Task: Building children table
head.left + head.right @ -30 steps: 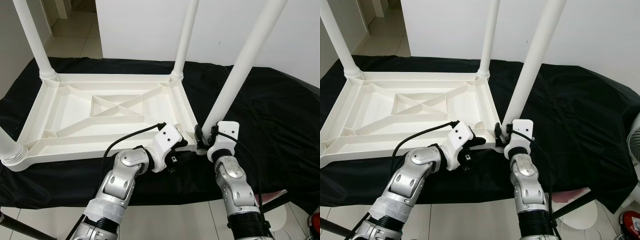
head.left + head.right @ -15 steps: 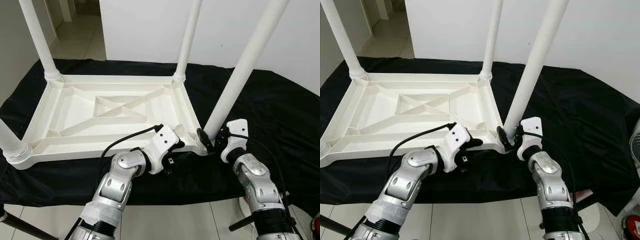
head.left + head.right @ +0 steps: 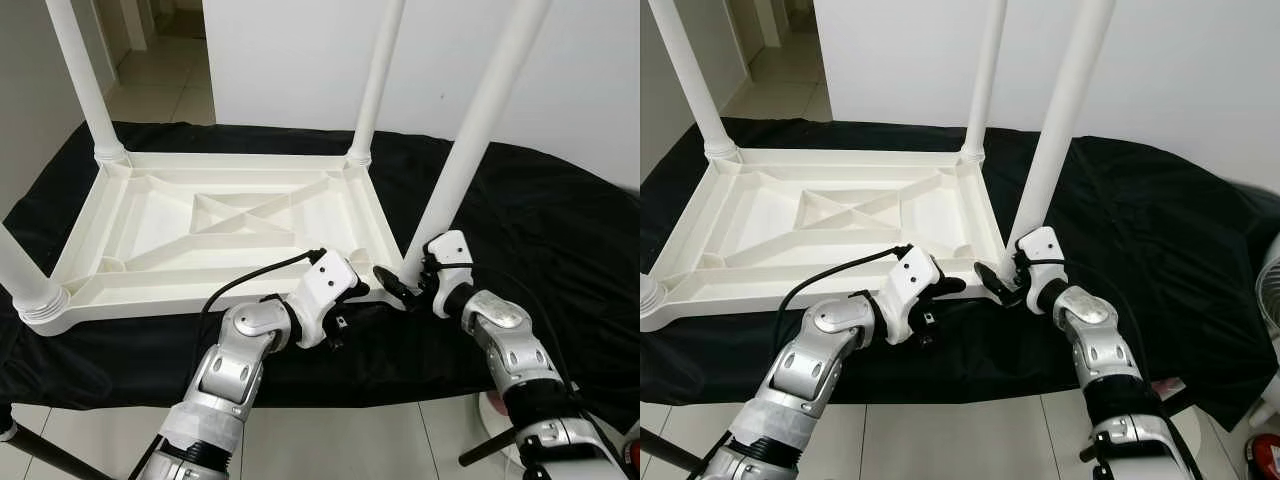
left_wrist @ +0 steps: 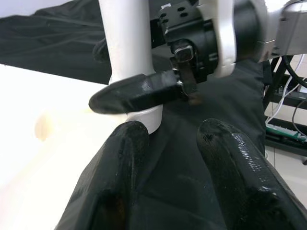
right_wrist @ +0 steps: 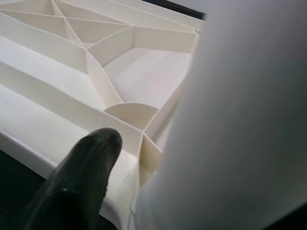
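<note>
A white plastic children's table (image 3: 230,160) lies upside down on a black cloth, legs pointing up. My right gripper (image 3: 403,283) is at the foot of the near-right leg (image 3: 470,140), open around it where it enters the corner socket. One of its fingers (image 4: 134,93) lies across the front of that leg (image 4: 127,48). In the right wrist view the leg (image 5: 240,120) rises beside a finger (image 5: 91,158) over the ribbed underside (image 5: 72,52). My left gripper (image 3: 352,300) sits at the table's near rim just left of that corner, open (image 4: 172,132), with only cloth between its fingers.
The black cloth (image 3: 560,230) covers the work surface, whose front edge drops to a tiled floor. Three more legs stand upright: far left (image 3: 85,80), far right (image 3: 375,85) and near left (image 3: 20,275). A white wall is behind. A red object (image 3: 1265,455) lies on the floor at right.
My right forearm has swung out to the right and the gripper has turned around the leg's foot, its finger now pointing left. The left gripper has stayed put. The camera shifted slightly.
</note>
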